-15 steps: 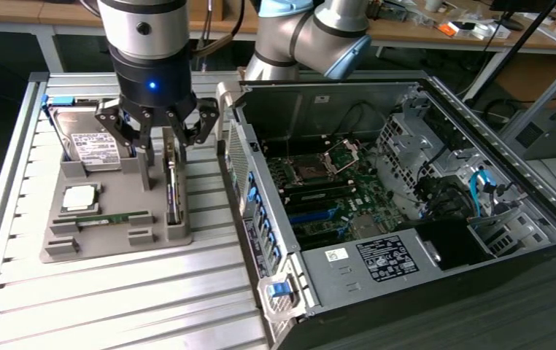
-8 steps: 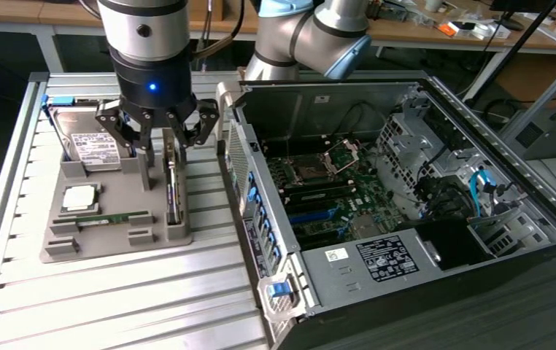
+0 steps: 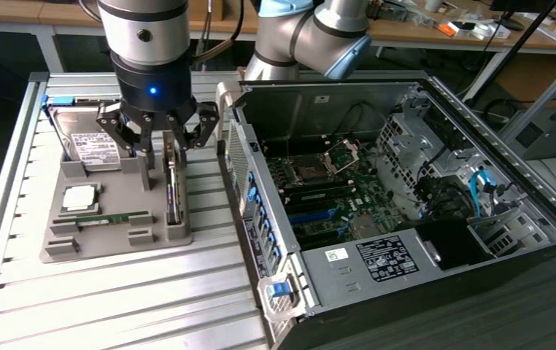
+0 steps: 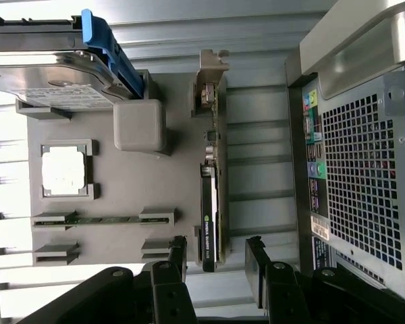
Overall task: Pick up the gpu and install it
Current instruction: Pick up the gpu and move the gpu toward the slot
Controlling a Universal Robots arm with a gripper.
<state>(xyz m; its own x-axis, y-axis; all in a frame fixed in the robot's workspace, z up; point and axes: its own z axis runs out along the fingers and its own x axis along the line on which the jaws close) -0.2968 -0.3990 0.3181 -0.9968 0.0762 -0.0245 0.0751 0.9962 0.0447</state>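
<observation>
While the gripper [image 3: 168,149] hangs low over the grey moulded tray [image 3: 112,244], its dark, angular fingers are seen spread apart, one on either side of the gpu [image 3: 173,186], and nothing is clasped between them. The gpu is stood on edge in a slot at the side of the tray nearest the computer case [image 3: 329,102], so that it is presented as a narrow dark strip.

In the wrist view the gripper [image 4: 216,244] is shown straddling the black-shrouded end of the gpu [image 4: 209,202], with a gap visible between the card and each fingertip. A silvery folded metal bracket [image 4: 212,74] is carried at the card's far end.

The tray [image 4: 121,196] is matt and flat-bottomed, with raised square cradles. On it are seated a boxy metal hard drive [image 3: 93,142] [image 4: 47,74] with a pale label and a blue plastic rail [image 4: 108,47], a square, silver-lidded processor chip [image 3: 80,195] [image 4: 63,170], and a slim green memory stick [image 3: 103,217] [image 4: 101,219] laid between two clips. A rounded grey block [image 4: 140,125] is raised beside the gpu.

The tray is set on a ribbed aluminium table [image 3: 112,306]. The case is laid open, with a green motherboard [image 3: 327,197] exposed, and its perforated metal panel [image 4: 364,169] is seen in the wrist view.
</observation>
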